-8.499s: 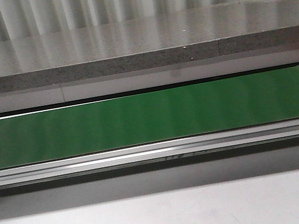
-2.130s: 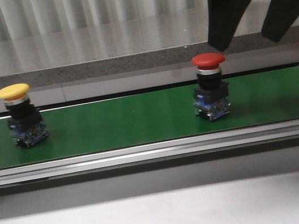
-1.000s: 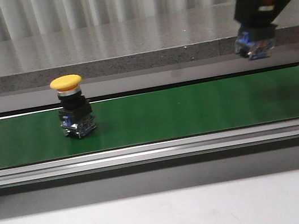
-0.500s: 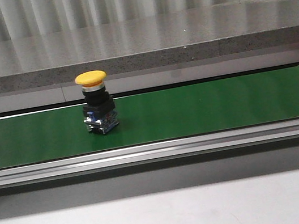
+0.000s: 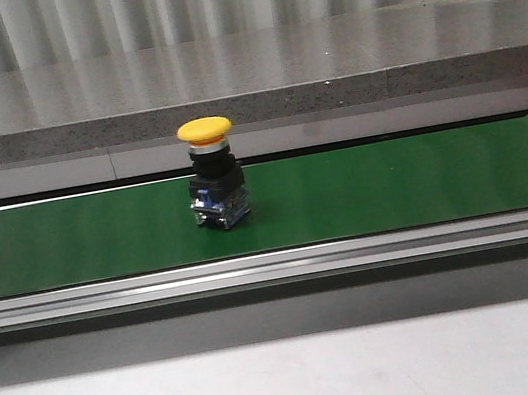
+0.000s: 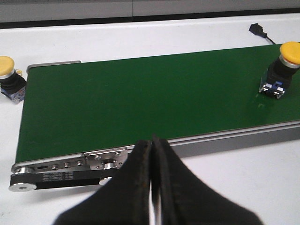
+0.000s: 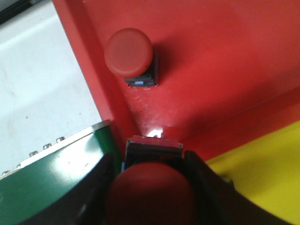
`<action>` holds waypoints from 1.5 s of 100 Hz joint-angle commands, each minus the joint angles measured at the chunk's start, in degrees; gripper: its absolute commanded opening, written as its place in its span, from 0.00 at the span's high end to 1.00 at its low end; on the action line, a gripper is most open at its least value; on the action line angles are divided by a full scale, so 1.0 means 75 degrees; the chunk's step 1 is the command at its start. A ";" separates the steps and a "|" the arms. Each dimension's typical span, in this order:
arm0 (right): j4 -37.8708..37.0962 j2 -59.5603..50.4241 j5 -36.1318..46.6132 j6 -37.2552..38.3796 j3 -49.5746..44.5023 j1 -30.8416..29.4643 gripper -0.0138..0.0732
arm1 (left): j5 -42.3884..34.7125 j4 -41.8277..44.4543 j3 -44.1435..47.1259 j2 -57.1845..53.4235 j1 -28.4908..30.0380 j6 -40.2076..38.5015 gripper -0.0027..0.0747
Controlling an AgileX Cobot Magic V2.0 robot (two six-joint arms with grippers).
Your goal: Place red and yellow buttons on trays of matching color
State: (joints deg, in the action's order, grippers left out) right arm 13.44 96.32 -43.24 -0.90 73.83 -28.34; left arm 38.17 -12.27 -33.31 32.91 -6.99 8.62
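My right pincer (image 7: 150, 187) grips a red button (image 7: 150, 194) over the red tray (image 7: 225, 61); my left pincer (image 6: 152, 187) is pressed closed, empty. A yellow button (image 5: 213, 170) stands on the green belt (image 5: 394, 184).

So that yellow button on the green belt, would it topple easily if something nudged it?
Probably, if pushed high up. The yellow button stands upright with a wide mushroom cap over a narrower black body and a small base, so it looks top-heavy. It appears rigid, plastic and metal, so it should not bend. The rounded cap may be slippery; the squarer body seems easier to hold.
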 commanded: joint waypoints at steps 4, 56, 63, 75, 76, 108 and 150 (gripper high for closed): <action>0.0118 -0.0019 0.0696 0.0022 0.0243 -0.0045 0.65 | -0.0444 -0.0147 -0.0226 0.0005 -0.0063 0.0002 0.99; 0.0282 0.1057 0.1706 0.0022 0.0243 -0.0026 0.65 | -0.0444 -0.0147 -0.0226 0.0005 -0.0063 0.0002 0.99; 0.0278 0.1151 0.1653 0.0022 0.0243 -0.0026 0.65 | -0.0438 -0.0147 -0.0226 0.0005 -0.0063 0.0002 0.99; 0.0278 0.1175 0.1660 0.0022 0.0243 -0.0026 0.59 | -0.0426 -0.0147 -0.0226 0.0005 -0.0063 0.0002 0.99; 0.0278 0.1175 0.1660 0.0022 0.0243 -0.0026 0.57 | -0.0426 -0.0147 -0.0226 0.0005 -0.0063 0.0002 0.99; 0.0278 0.1125 0.1690 0.0022 0.0243 -0.0026 0.22 | -0.0426 -0.0147 -0.0226 0.0005 -0.0063 0.0002 0.99; 0.0278 -0.0657 0.1665 -0.0169 -0.0135 0.0084 0.22 | -0.0426 -0.0147 -0.0226 0.0005 -0.0063 0.0002 0.99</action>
State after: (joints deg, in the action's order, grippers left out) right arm 15.07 97.43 -32.79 -1.02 72.20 -28.09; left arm 38.17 -12.27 -33.31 32.91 -6.99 8.62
